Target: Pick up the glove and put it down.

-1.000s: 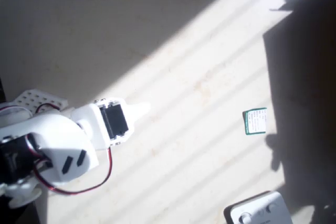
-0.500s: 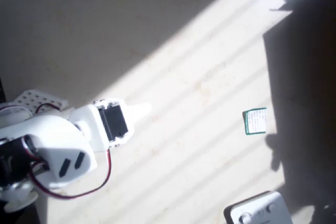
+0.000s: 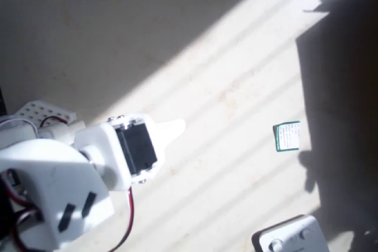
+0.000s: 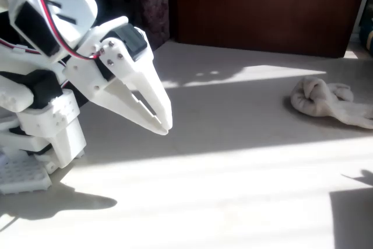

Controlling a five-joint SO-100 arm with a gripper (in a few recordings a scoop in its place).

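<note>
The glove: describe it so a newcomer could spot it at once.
In the fixed view, look across the pale table from the white gripper toward the right edge. There lies the glove, a crumpled off-white fabric heap, the one soft, lumpy thing among hard plastic.

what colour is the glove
Beige, off-white; the glove shows best in the fixed view.

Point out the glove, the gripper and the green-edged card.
glove (image 4: 326, 101), fixed view, on its bunched folds.
gripper (image 4: 162, 125), fixed view, at the fingertips.
green-edged card (image 3: 287, 136), overhead view, on its white face.
</note>
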